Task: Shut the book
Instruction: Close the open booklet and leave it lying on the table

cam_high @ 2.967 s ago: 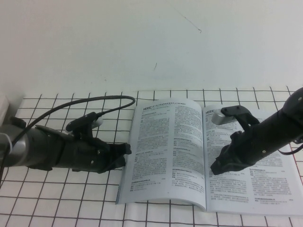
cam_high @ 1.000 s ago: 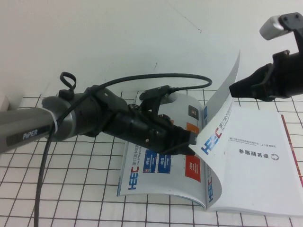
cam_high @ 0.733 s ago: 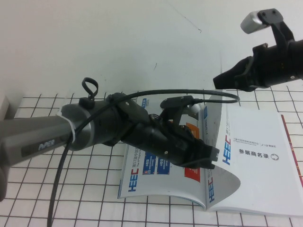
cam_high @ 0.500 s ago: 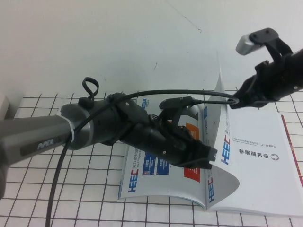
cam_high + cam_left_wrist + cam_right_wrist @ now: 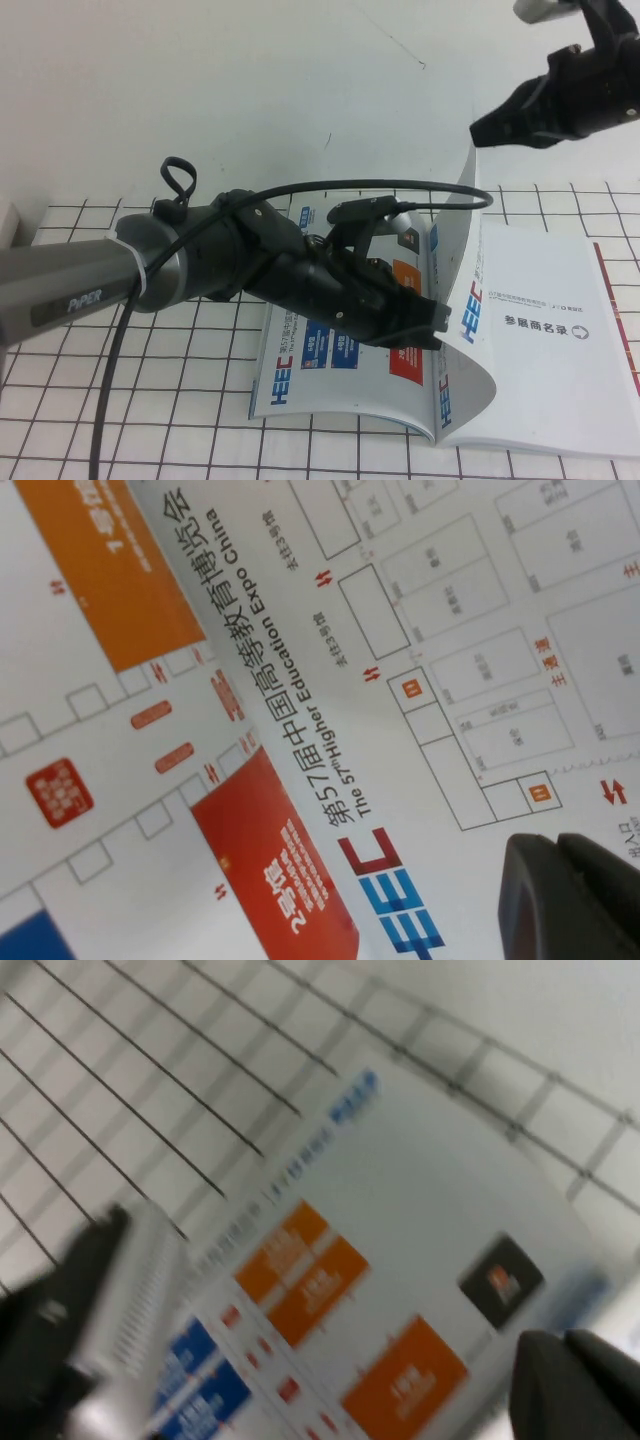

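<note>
High view: book (image 5: 545,330) open on checked cloth (image 5: 150,400), centre-right. One sheet (image 5: 465,270) stands curled up from spine. Low over colourful page, left gripper (image 5: 428,328), tip against sheet's lower part, jaws together. Up high, right gripper (image 5: 487,128) just above sheet's top edge, jaws together; contact unclear.
Left wrist view: floor plan and orange blocks fill frame, fingertips (image 5: 545,900) pressed together.
Right wrist view: blurred colourful page below, fingertips (image 5: 545,1380) closed.

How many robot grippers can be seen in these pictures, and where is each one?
2. The left gripper is low over the open book, beside its lifted, curling page. The right gripper is high in the air above the book, toward the right.
</note>
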